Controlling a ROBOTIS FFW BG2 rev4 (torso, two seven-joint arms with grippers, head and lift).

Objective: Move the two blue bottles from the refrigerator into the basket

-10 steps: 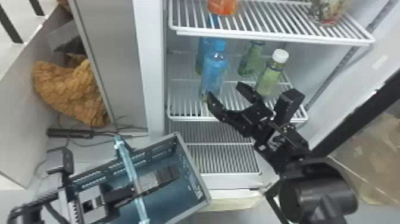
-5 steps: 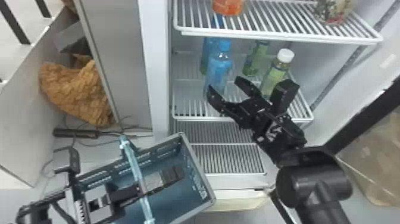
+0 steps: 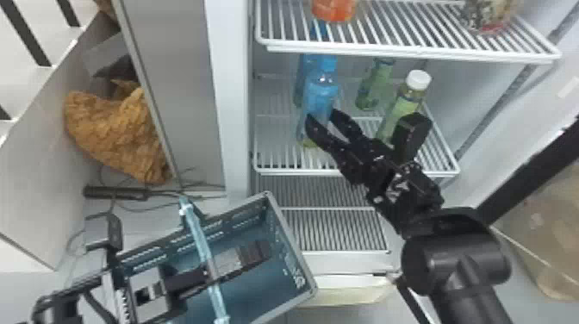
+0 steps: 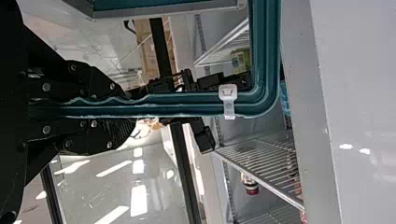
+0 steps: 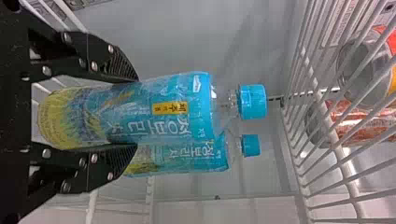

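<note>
Clear, glossy plastic on front blue bottle (image 5: 224, 105); ribbed plastic on its cap (image 5: 252, 101). Matt plastic on basket (image 3: 293, 242), smooth satin on its handle (image 4: 265, 46). Glossy plastic zip tie (image 4: 228, 100). Looks like smooth, white-coated metal wire on upper shelf (image 3: 387, 52). Rough, crumpled brown bundle (image 3: 120, 133), cloth or paper unclear.

The front bottle (image 3: 321, 92), at one o'clock in the head view, has a blue label (image 5: 149, 95) with big white letters and a yellow patch (image 5: 169, 108) with dark letters. The back bottle (image 3: 303, 73), at twelve o'clock, has white letters too. The basket (image 3: 297, 247), at six o'clock, has blurry white print inside.
</note>
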